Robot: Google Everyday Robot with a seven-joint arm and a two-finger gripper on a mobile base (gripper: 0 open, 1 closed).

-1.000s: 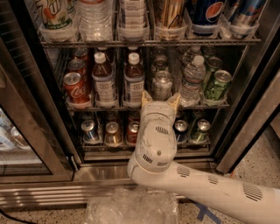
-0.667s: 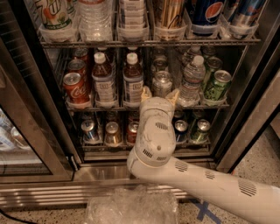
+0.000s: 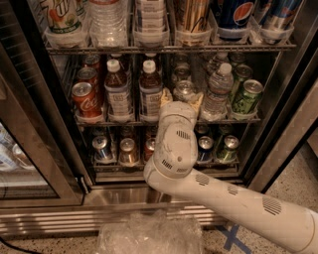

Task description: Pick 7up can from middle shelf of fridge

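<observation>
The fridge (image 3: 41,124) stands open in front of me. Its middle shelf (image 3: 124,121) is a chrome wire rack. The silver-grey 7up can (image 3: 185,88) stands on it at the front, between the brown bottles and a water bottle. My gripper (image 3: 182,98) reaches in at the shelf's front edge. It is open, with one pale fingertip (image 3: 165,97) on the can's left and the other on its right. The white wrist hides the can's lower part.
Red cola cans (image 3: 84,99) and white-capped brown bottles (image 3: 118,90) stand left of the can; a water bottle (image 3: 217,92) and green cans (image 3: 247,96) stand right. Small cans (image 3: 128,152) fill the lower rack. Large Pepsi containers (image 3: 233,14) stand above. Crumpled clear plastic (image 3: 149,233) lies on the floor.
My gripper has moved up and forward into the fridge, so its fingers now flank the 7up can. The brown bottle beside my gripper has moved slightly left.
</observation>
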